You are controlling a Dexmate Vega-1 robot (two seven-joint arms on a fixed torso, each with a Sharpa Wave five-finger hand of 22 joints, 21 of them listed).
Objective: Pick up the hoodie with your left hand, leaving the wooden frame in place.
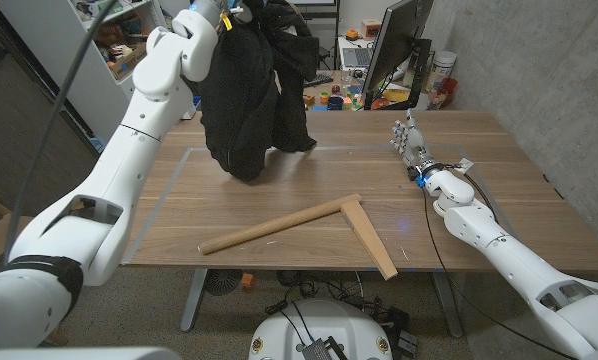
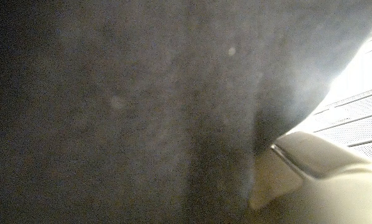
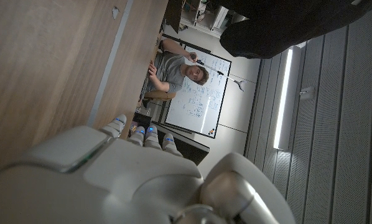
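Overhead, we find the left hand (image 1: 211, 12) gripping the black hoodie (image 1: 249, 90), hanging clear above the table (image 1: 499, 200). Wooden frame (image 1: 309, 225) lies flat. Right hand (image 1: 409, 140) rests empty, fingers apart.

Perhaps handwriting on the whiteboard (image 3: 196, 93), too small and blurred to read.

Head view overlooks table (image 1: 309, 195); wrist views close.

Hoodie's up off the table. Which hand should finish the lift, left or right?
Left. The left hand already holds the hoodie high, its lower end near the table. The right hand sits at the far side, holding nothing. The wooden frame lies untouched.
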